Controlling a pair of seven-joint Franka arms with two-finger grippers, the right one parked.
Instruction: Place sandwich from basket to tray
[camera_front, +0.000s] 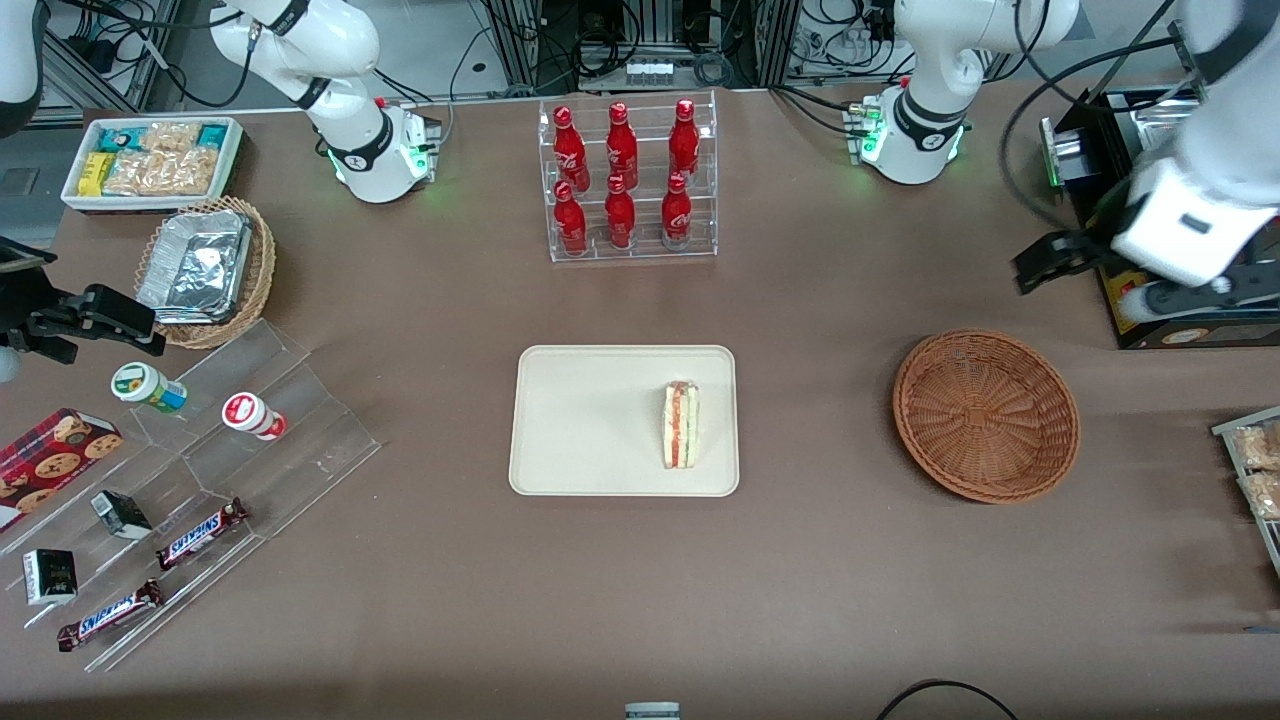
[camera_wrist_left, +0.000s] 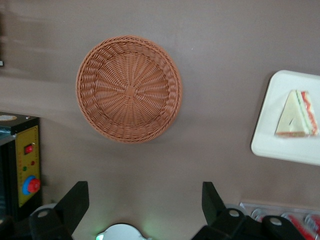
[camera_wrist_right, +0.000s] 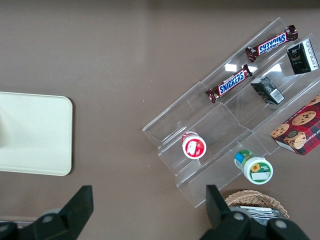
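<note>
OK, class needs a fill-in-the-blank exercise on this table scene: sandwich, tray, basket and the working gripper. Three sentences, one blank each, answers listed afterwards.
1. The sandwich lies on the ____.
2. The basket holds ____.
3. The gripper, raised above the table and farther from the front camera than the basket, has its fingers ____.

Missing words: tray; nothing; open

- The working arm is held up high at its own end of the surface.
- Its wrist is bent, so the gripper (camera_front: 1045, 262) points almost straight down.
- The gripper's two black fingers (camera_wrist_left: 75, 200) are spread wide apart.
- Nothing sits between the fingers.
</note>
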